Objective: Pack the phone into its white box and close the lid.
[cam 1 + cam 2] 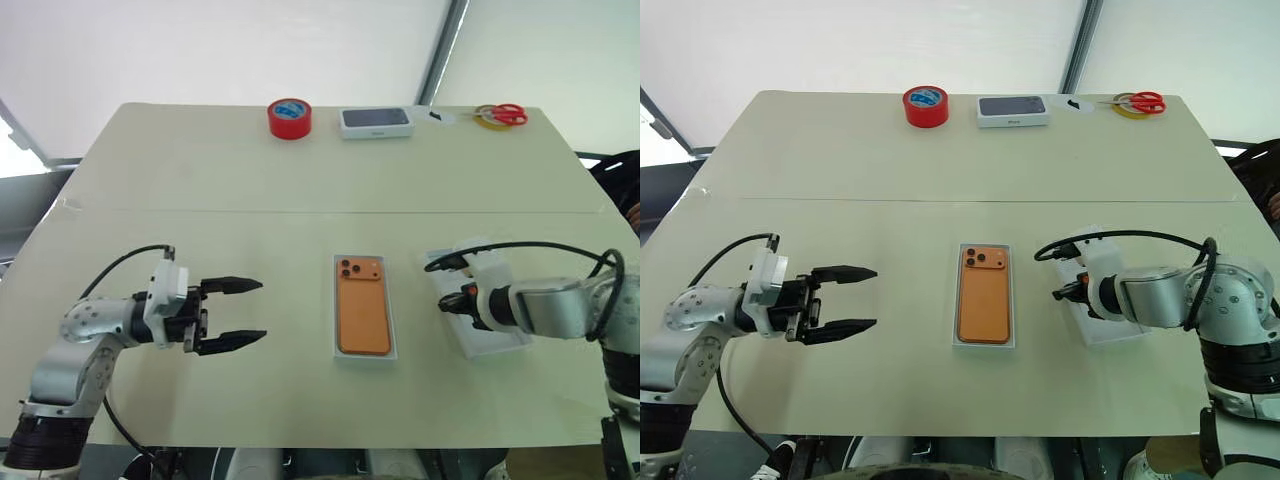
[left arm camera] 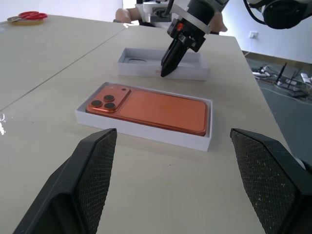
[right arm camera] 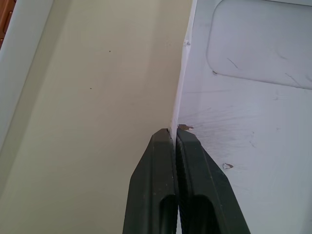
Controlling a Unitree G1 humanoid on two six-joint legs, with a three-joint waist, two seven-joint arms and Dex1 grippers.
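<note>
The orange phone [image 1: 363,312] lies camera side up inside the white box [image 1: 365,357] at the table's middle. To its right rests the lid [image 1: 500,338], a shallow white shell lying open side up, with an oval recess showing inside it [image 3: 253,48]. My right gripper [image 1: 441,303] points down at the lid's near-left wall and is shut on that thin wall [image 3: 174,134]. My left gripper [image 1: 262,310] hovers open to the left of the box, level and aimed at it, with nothing between its fingers [image 2: 92,170].
Along the table's far edge stand a red tape roll [image 1: 289,118], a small dark-topped white box [image 1: 376,122] and red-handled scissors [image 1: 508,114] on a yellow tape ring. A black cable loops over my right wrist [image 1: 520,245].
</note>
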